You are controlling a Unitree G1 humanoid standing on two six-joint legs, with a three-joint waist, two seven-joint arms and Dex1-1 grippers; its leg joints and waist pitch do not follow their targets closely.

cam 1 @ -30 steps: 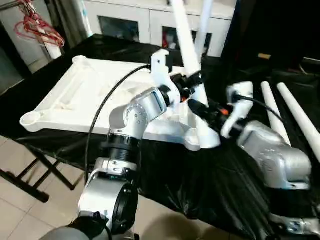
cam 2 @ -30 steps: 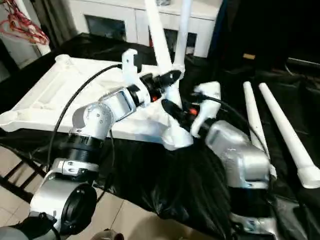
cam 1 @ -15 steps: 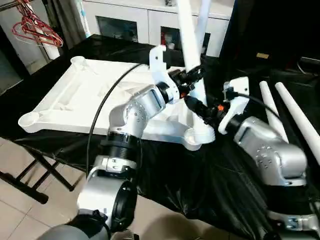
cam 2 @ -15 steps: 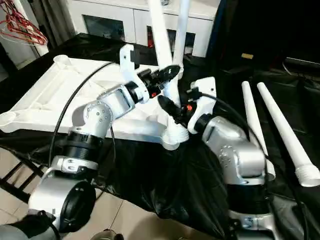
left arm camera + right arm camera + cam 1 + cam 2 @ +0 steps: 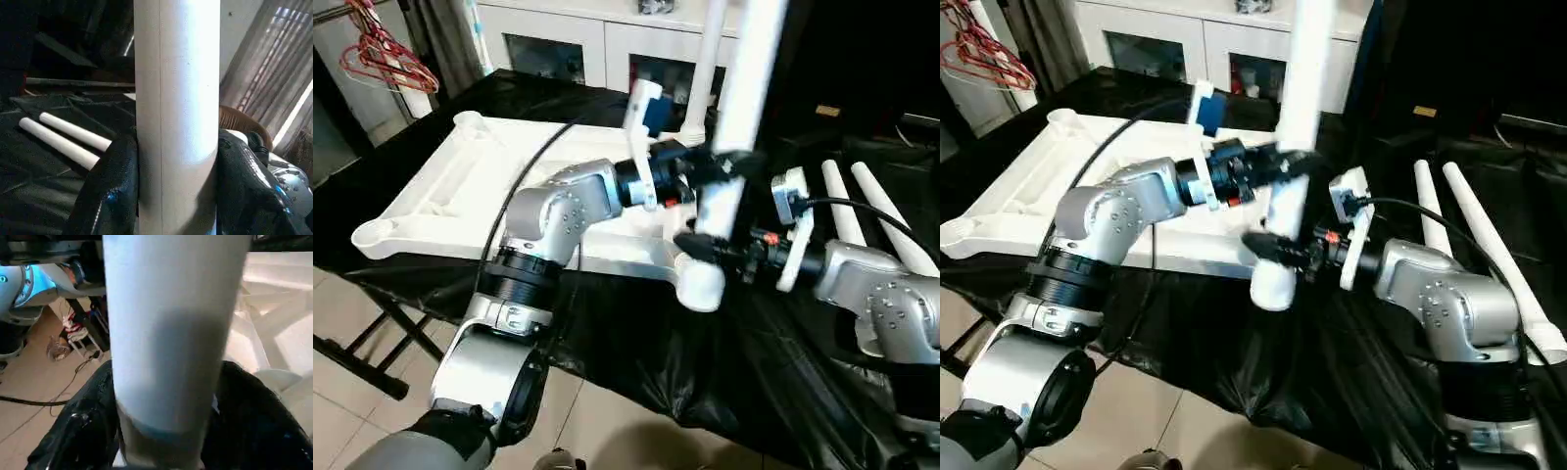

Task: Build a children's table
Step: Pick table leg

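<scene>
Left pincer (image 5: 720, 166) clamps the upright table leg (image 5: 739, 108) mid-shaft; right pincer (image 5: 703, 245) brackets it lower down, grip unclear. Leg's thick end hangs over the upturned tabletop (image 5: 460, 181)'s near corner socket on the black bench (image 5: 724, 362). Best: keep leg vertical, centre over socket, press straight down, then twist.

A table (image 5: 636, 333) draped in black sheeting carries the work. The white tabletop (image 5: 460, 186) lies upside down on it. Two loose white legs (image 5: 867, 211) lie side by side, well apart from it.
</scene>
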